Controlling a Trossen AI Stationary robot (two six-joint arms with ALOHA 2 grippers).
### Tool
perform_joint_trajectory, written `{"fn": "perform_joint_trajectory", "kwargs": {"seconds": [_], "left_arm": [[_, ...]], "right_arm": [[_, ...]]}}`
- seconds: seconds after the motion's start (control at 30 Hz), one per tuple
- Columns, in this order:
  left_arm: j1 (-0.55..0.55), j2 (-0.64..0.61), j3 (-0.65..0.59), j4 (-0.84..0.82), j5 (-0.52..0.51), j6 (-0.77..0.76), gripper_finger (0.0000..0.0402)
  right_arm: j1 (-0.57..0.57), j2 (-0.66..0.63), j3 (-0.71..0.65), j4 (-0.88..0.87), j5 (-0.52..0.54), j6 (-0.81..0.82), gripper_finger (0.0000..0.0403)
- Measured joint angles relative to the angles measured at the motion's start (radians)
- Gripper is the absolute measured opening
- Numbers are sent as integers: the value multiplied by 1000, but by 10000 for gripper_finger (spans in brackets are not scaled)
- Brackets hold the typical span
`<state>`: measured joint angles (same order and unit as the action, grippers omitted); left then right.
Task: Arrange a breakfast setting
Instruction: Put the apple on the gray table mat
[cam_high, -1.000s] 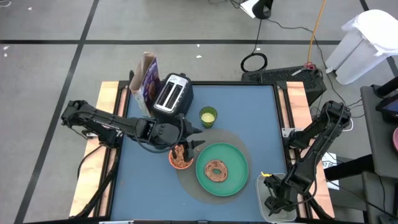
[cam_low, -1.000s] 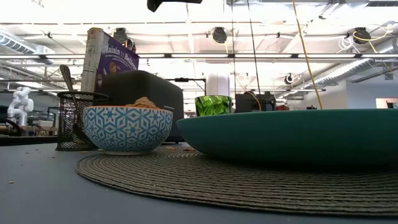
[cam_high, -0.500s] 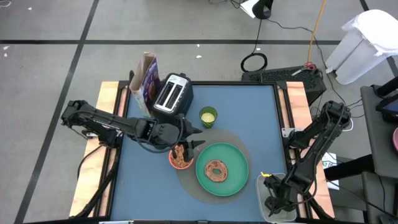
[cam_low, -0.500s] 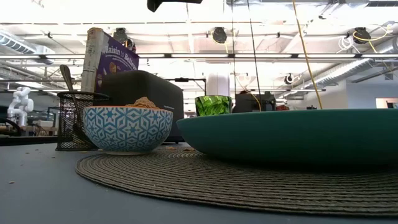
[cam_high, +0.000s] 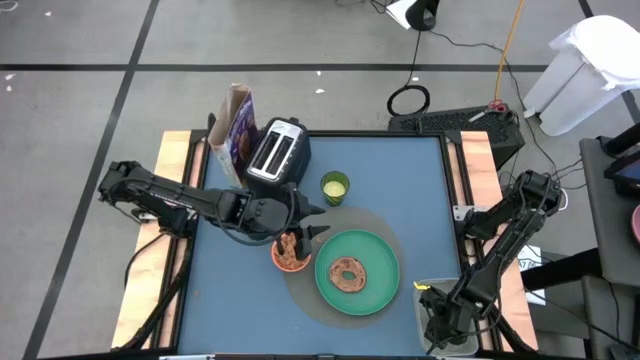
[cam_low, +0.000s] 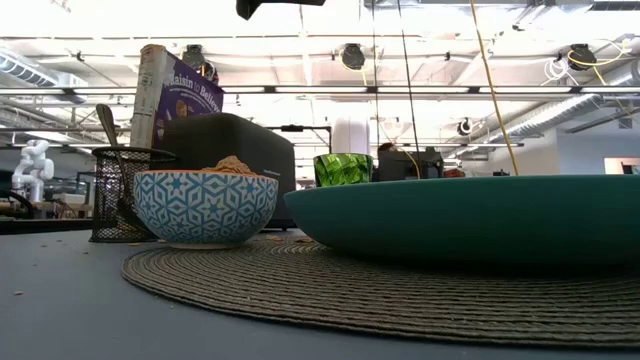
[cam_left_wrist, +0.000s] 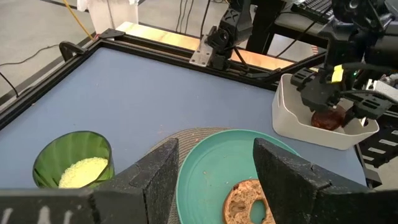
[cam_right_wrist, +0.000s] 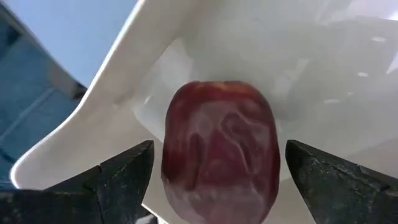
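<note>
Breakfast stuff is mostly gathered around the green plate (cam_high: 357, 273), which sits on a round woven mat (cam_low: 400, 285) with the bagel (cam_high: 348, 274) lying on it. Just beside the plate on the same mat is the bowl (cam_high: 291, 255), and the left gripper (cam_high: 312, 221) hangs right over that bowl, jaws partway apart with nothing between them. Cereal box (cam_high: 238, 130) stands well away from the plate, next to the toaster (cam_high: 277, 152). Green cup (cam_high: 334, 187) is near the plate's far edge. Red fruit (cam_right_wrist: 217, 149) lies in the white tub (cam_left_wrist: 298, 127) just off the plate's corner, and the right gripper (cam_right_wrist: 214, 177) is down over it, jaws spread wide on either side, not touching it.
</note>
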<state>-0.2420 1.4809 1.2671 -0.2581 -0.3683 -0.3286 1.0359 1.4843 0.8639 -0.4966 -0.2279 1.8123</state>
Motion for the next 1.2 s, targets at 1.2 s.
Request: {"fn": "perform_joint_trajectory", "kwargs": {"seconds": [1.2], "left_arm": [[0,0,0,1,0,13,214]], "right_arm": [[-63,-411,0,-33,-37,217,266]]}}
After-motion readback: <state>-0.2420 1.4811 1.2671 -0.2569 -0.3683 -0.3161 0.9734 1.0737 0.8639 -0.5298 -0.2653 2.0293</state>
